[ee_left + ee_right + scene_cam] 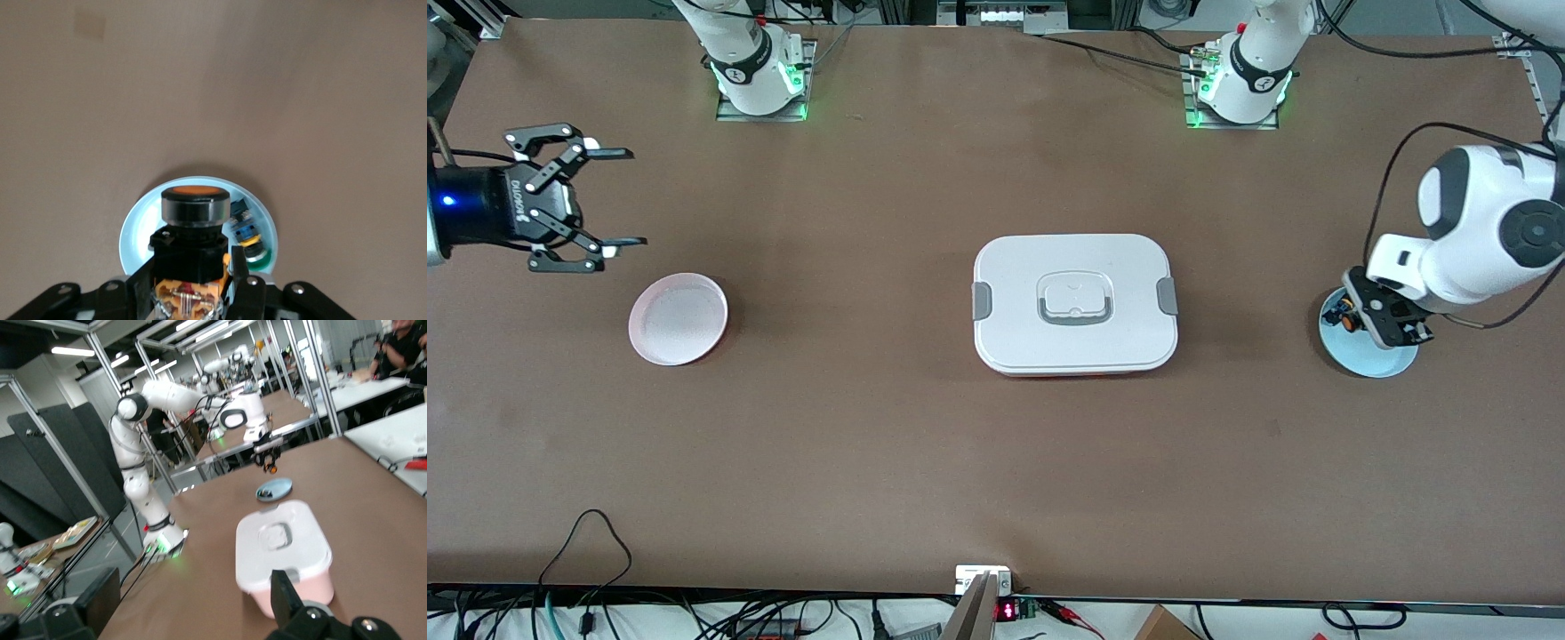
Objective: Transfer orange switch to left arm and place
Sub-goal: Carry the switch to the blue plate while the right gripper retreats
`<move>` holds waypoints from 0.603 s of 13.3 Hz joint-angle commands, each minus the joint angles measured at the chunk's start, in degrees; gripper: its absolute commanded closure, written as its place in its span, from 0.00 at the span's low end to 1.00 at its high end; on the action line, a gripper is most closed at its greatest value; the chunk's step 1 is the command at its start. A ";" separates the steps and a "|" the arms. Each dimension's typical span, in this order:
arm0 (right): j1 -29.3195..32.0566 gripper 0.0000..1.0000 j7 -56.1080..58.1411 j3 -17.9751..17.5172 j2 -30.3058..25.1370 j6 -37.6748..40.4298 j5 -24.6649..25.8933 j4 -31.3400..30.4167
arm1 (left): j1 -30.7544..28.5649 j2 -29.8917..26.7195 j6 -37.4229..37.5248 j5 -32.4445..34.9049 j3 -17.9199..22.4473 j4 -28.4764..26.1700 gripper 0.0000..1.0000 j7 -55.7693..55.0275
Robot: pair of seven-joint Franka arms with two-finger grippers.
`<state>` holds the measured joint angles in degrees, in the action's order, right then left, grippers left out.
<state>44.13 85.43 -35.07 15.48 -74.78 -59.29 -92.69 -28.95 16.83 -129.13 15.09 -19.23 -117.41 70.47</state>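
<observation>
The orange switch [192, 213], black-bodied with an orange cap, is clamped between the fingers of my left gripper [193, 267], which is shut on it. The gripper holds it a little above a light blue plate [133, 233] at the left arm's end of the table. In the front view the switch [1349, 322] shows under the left gripper [1359, 318]. The white box [1074, 302] with grey latches sits mid-table. My right gripper [618, 197] hangs open and empty over the right arm's end of the table. From the right wrist view, the box [283, 550] lies ahead of the right gripper [193, 600].
A second small switch with a green cap and blue parts [248, 240] lies in the blue plate [1392, 363]. A pink plate [679, 318] sits on the table near the right gripper, nearer the front camera. Cables run along the table's front edge.
</observation>
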 commanded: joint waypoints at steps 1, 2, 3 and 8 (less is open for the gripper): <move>-0.27 0.00 -0.44 4.21 -5.71 4.80 4.78 -0.21 | -4.00 4.79 -3.49 1.17 -0.89 0.70 0.81 4.67; -2.01 0.00 -0.44 7.01 -7.20 6.65 6.01 -0.21 | -5.05 5.93 -3.67 1.17 -0.89 0.61 0.80 5.02; -5.25 0.00 -0.44 11.65 -8.87 7.62 7.07 -0.13 | -6.45 7.15 -5.15 1.17 -0.89 0.61 0.80 6.76; -33.71 0.00 -0.70 42.77 -12.13 10.09 16.89 6.62 | -9.98 11.30 -9.73 1.17 -0.98 0.61 0.68 12.67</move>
<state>19.31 85.45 -0.52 4.19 -65.75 -47.15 -90.73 -37.99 27.56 -138.36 15.14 -19.24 -117.39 82.07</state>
